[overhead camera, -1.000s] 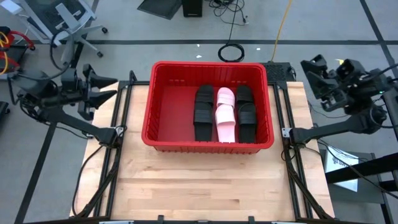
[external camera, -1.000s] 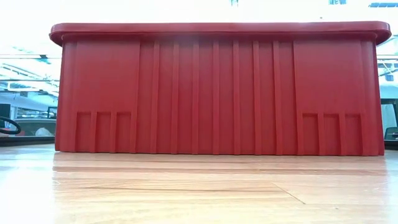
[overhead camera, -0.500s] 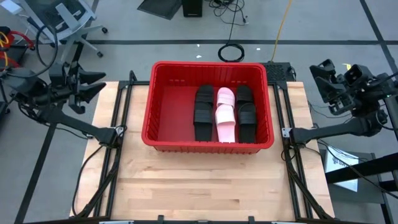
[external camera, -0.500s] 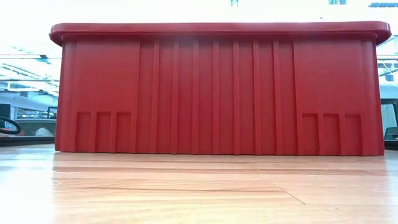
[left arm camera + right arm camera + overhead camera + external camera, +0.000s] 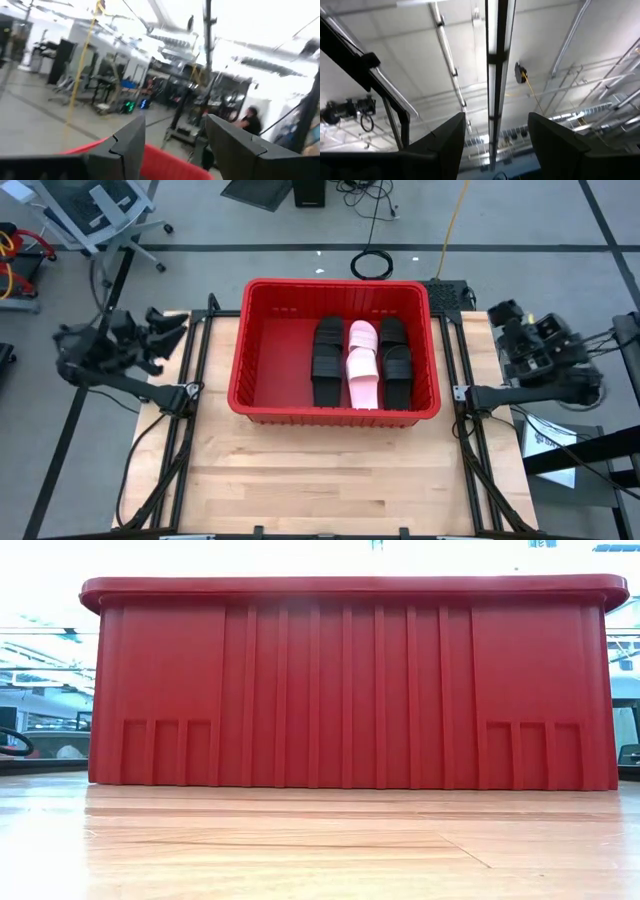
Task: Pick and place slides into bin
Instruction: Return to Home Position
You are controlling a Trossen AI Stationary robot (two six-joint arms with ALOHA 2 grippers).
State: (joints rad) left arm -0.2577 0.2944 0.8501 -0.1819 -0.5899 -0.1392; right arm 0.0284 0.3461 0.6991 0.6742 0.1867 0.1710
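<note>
bin: red bin (image 5: pixel 238 385), far centre of counter (image 5: pixel 320 470)
slides: slides (image 5: pixel 363 370) inside bin, right half
left claw (image 5: pixel 175 127): released, left of bin
right claw (image 5: pixel 496 122): released, right of bin

The bin (image 5: pixel 238 375) stands on the table (image 5: pixel 320 480) between the grippers, well apart from each. The left gripper (image 5: pixel 168 330) sits off its left wall, the right gripper (image 5: pixel 505 332) off its right wall. The slides (image 5: pixel 362 365) lie side by side inside the bin, in the half nearer the right gripper.

Robot's left arm (image 5: pixel 102 352) and right arm (image 5: pixel 545 356) flank the red bin (image 5: pixel 335 284).
Both matte black: slender tubular links, blocky wrists, angular wedge-shaped fingers (image 5: pixel 129 146).
</note>
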